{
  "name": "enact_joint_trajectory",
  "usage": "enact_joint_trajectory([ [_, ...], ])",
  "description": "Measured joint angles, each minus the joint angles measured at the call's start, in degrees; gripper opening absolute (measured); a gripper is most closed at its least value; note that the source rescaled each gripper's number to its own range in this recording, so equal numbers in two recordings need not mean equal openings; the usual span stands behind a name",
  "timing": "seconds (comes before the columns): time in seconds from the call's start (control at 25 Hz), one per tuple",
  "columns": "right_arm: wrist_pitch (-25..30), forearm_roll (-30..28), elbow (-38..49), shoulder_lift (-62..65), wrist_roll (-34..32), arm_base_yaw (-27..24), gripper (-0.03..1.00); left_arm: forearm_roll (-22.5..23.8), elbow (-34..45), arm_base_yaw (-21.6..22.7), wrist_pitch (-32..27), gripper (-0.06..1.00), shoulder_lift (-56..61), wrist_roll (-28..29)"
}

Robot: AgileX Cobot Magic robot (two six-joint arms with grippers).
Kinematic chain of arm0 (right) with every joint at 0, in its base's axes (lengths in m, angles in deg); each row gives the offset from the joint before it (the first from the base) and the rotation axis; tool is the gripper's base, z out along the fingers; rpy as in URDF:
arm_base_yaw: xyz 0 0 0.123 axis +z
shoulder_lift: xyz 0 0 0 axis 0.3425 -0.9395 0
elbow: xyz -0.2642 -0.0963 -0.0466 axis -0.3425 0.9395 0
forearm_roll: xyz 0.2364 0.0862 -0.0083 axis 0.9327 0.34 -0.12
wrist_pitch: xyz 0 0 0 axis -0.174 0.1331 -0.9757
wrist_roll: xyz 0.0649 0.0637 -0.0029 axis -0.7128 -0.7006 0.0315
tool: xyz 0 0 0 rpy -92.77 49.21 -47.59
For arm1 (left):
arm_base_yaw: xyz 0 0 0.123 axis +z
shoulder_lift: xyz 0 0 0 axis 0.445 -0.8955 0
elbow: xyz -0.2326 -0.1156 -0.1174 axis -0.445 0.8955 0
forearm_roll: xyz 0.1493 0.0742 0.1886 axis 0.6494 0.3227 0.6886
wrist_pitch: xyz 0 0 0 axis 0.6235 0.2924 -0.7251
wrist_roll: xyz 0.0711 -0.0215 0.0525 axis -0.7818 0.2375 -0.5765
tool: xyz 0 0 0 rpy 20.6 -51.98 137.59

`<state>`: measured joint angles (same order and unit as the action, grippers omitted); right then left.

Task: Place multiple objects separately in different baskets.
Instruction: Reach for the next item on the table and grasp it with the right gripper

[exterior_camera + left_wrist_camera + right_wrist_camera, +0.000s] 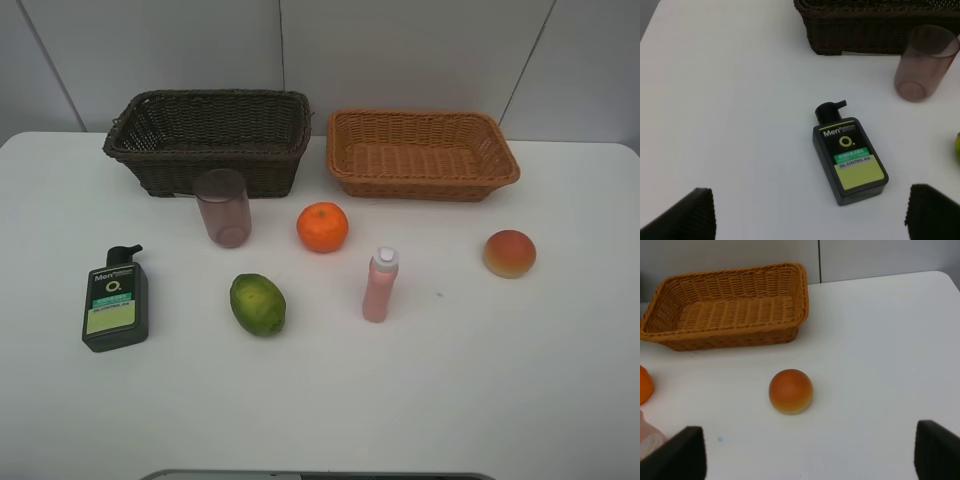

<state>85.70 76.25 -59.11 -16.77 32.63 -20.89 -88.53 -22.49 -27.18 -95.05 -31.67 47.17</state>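
On the white table lie a dark green pump bottle (115, 305) (850, 157), a pink-purple cup (222, 207) (924, 62), a green citrus (258, 304), an orange (322, 226), a slim pink bottle (380, 285) standing upright, and a peach-like fruit (510, 253) (790, 391). Both baskets at the back hold nothing: the dark brown one (150, 150) (865, 35) and the light tan one (345, 165) (730, 335). My left gripper (810, 220) hangs open short of the pump bottle. My right gripper (810, 455) hangs open short of the peach. Neither arm shows in the high view.
A grey panelled wall stands behind the baskets. The table's left edge (647, 30) runs near the pump bottle, and its right edge (952, 282) lies beyond the peach. A grey strip (320, 475) sits at the table's front edge.
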Motion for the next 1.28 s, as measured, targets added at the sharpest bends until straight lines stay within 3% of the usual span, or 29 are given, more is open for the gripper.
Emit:
enact_joint_trajectory([
  [1.28, 0.0, 0.0, 0.0, 0.0, 0.0, 0.0, 0.87, 0.0, 0.0, 0.0, 0.0, 0.97, 0.0, 0.0],
])
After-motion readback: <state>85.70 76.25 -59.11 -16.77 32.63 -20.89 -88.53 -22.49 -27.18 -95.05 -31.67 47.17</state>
